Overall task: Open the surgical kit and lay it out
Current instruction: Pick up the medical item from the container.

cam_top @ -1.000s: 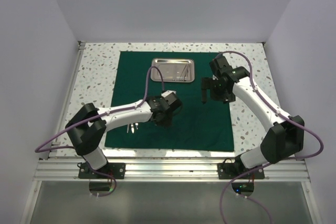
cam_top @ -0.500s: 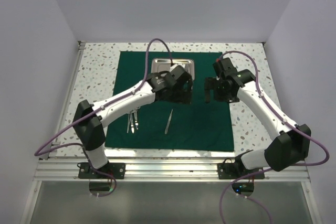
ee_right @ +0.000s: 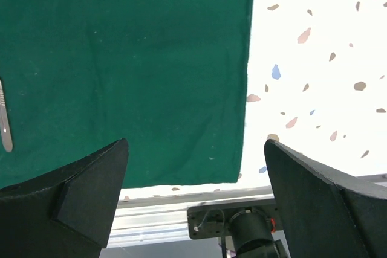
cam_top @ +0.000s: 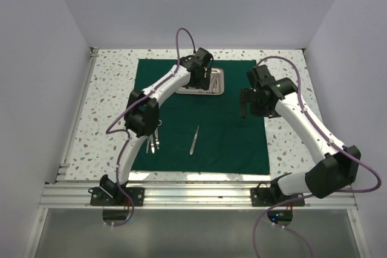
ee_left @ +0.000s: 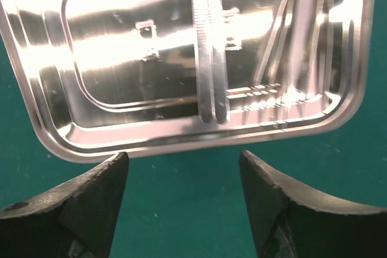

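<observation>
The dark green cloth (cam_top: 230,143) of the surgical kit lies spread flat on the table. Its steel tray (cam_top: 219,91) sits at the cloth's far edge. My left gripper (cam_top: 201,80) hovers over the tray's near rim (ee_left: 181,143), open and empty, its fingers (ee_left: 91,203) above bare cloth. Slim steel tweezers (ee_left: 210,58) lie in the tray, with more instruments (ee_left: 290,34) to their right. A slim steel tool (cam_top: 194,139) lies on the cloth's front middle, and three instruments (cam_top: 153,141) lie to its left. My right gripper (cam_top: 244,109) hangs open and empty above the cloth's right part (ee_right: 151,58).
The speckled tabletop (cam_top: 112,83) surrounds the cloth. An aluminium rail (cam_top: 193,194) with both arm bases runs along the near edge. White walls close in the table on three sides. In the right wrist view the slim tool (ee_right: 5,119) shows at the left margin.
My left gripper opened and left the slim tool on the cloth's front middle, then swung far forward to the tray. The right gripper drifted slightly right and stayed open.
</observation>
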Robot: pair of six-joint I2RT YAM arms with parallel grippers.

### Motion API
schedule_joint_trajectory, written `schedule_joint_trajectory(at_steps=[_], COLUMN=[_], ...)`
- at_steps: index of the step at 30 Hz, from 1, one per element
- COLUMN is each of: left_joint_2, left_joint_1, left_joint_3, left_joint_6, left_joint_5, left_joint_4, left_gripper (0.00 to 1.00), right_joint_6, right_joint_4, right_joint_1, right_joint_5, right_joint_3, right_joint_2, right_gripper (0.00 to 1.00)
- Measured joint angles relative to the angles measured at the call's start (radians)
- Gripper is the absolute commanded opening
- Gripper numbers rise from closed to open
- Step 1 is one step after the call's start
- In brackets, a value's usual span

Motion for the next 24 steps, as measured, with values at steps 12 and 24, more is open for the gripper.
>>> schedule_joint_trajectory(at_steps=[12,24], left_joint_2=[0.058,0.102], left_joint_1=[0.055,0.05], left_joint_3=[-0.002,-0.002], left_joint_6=[0.019,0.043], left_joint_5=[0.071,0.058], left_joint_4=[0.077,0.093], left_gripper=[0.7,0.58], right_joint_6=[0.007,0.005], right_joint_4=[-0.043,-0.042], right_joint_1=[0.0,0.0], right_joint_5=[0.023,0.031], right_joint_3=[0.054,0.092], right_joint_2=[0.039,0.099], right_gripper=[0.99,0.99])
